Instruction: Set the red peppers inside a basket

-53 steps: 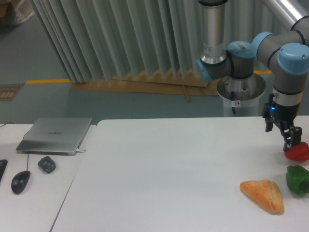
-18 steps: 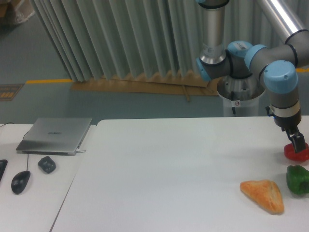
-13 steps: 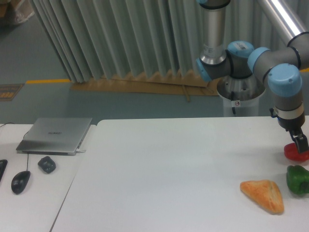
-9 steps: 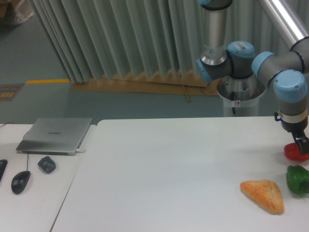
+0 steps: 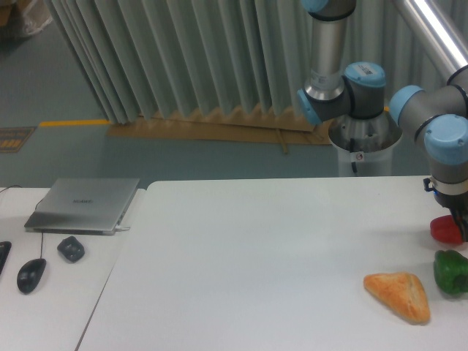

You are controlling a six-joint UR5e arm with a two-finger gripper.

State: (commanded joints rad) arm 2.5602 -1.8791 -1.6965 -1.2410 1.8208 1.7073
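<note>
Closing in on red pepper (image 5: 444, 229) at far right edge | gripper (image 5: 462, 228) mostly off-frame, jaw state unclear | next: confirm grasp, lift; no basket visible.

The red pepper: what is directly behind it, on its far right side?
The gripper stands against the red pepper at the picture's right edge. Its fingertips are cut off, so a grasp cannot be confirmed.

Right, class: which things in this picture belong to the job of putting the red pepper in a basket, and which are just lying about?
Part of the job:
red pepper
gripper
(no basket is in view)

Just lying about:
green pepper
bread wedge
laptop
mouse
small dark object
</note>
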